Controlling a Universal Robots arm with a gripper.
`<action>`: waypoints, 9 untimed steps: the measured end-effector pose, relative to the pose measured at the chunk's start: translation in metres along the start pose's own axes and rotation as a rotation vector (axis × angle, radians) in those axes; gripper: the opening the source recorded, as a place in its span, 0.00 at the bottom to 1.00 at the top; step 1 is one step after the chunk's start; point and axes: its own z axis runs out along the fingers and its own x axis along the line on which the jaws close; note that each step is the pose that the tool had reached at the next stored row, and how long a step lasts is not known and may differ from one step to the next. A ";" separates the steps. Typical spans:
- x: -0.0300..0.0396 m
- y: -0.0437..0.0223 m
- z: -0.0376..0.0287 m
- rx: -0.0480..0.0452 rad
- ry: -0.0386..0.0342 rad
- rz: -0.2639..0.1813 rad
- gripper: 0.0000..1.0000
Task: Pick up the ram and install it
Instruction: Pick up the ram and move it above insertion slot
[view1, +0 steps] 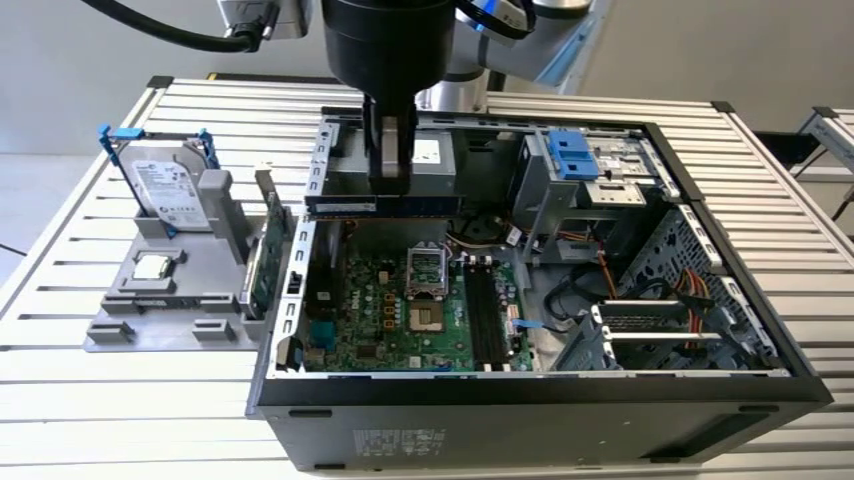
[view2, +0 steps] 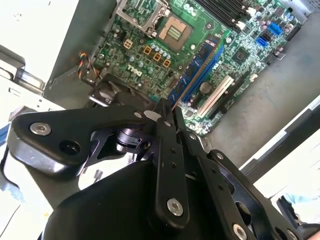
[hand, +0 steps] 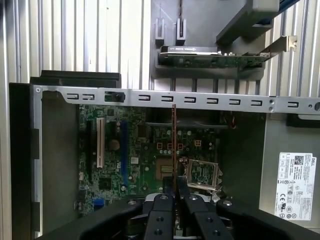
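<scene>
The gripper (view1: 388, 183) is closed on the ram (view1: 380, 205) — the fingers clamp the stick near mid-length, and it lies level, long edge down. The ram is held above the motherboard (view1: 400, 320), in line with the CPU socket and apart from the memory slots (view1: 483, 320). Off the motherboard — outside the case (view1: 534, 385) — a hard drive (view1: 174, 195) stands upright in a grey holder (view1: 160, 300).

Open computer case (view1: 534, 420) on slatted table (view1: 107, 420).
I see a hard drive (view1: 174, 195) at its ten o'clock, expansion card (view1: 274, 255) at nine.
</scene>
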 end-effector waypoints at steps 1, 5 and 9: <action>0.0000 -0.0011 0.0000 0.0000 0.0000 0.000 0.00; 0.0001 -0.0054 0.0001 0.0000 0.0000 0.000 0.00; 0.0002 -0.0111 0.0001 0.0001 0.0000 0.003 0.00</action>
